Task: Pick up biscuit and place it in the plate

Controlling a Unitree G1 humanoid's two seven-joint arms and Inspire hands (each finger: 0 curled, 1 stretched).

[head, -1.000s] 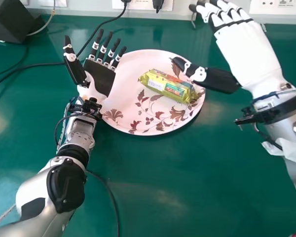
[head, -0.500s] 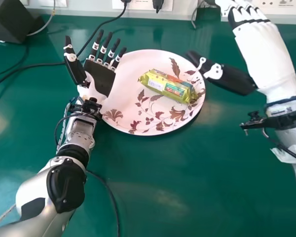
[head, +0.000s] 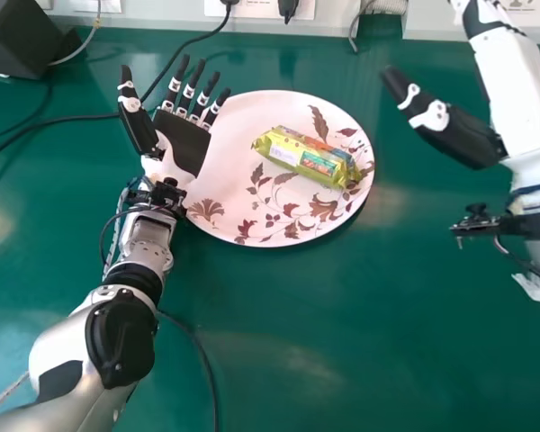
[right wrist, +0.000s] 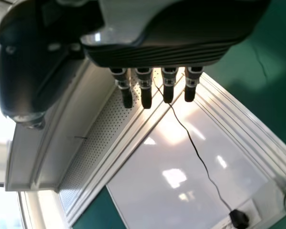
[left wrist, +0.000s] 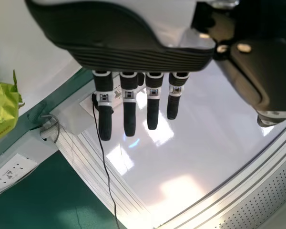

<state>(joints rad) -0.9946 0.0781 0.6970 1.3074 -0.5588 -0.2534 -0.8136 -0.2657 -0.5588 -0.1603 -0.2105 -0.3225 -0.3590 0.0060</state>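
The biscuit packet, in a green and yellow wrapper, lies on the pink plate with its leaf pattern. At the plate's left edge my left hand is held above the table, fingers straight, apart from the packet. My right hand is held off to the plate's right, touching nothing, its thumb pointing toward the plate. In the left wrist view the left hand has straight fingers, with part of the biscuit packet at the side. The right wrist view has the right hand with extended fingers and nothing held.
A black box stands at the table's far left corner. Black cables run behind and under my left arm. Socket panels line the wall at the back of the green table.
My right hand has moved to the right, away from the packet and plate. The packet, the plate and my left hand have stayed where they were.
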